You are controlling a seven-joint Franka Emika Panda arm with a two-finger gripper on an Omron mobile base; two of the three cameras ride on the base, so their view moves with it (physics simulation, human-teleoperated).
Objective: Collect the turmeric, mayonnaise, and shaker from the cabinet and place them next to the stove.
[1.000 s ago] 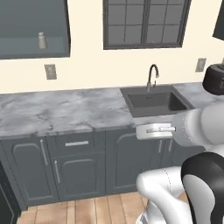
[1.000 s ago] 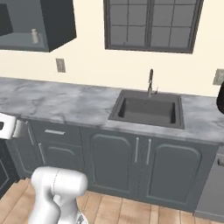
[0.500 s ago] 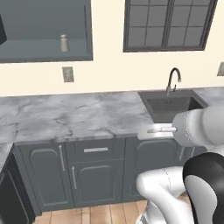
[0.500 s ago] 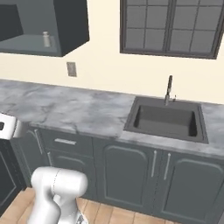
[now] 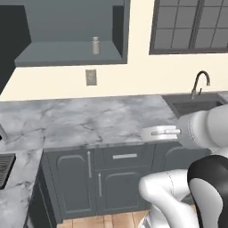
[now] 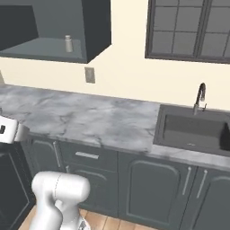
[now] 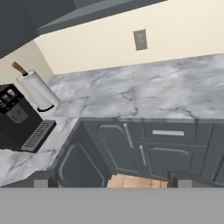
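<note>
- The light is soft and even, and no lamp shows.
- The cream wall (image 6: 126, 58) is bright.
- Inside the cabinet (image 5: 71, 26) it is dim, and darkest at its far left.
- The grey counter (image 5: 89, 120) has no glare.
- Shadows are faint.
- Edges look a bit soft and blocky, with no bending at the sides.

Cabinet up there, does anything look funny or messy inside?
Nothing's spilled or tipped. The cabinet stands open, and just the shaker stands upright on its shelf. The counter below looks tidy.
</note>
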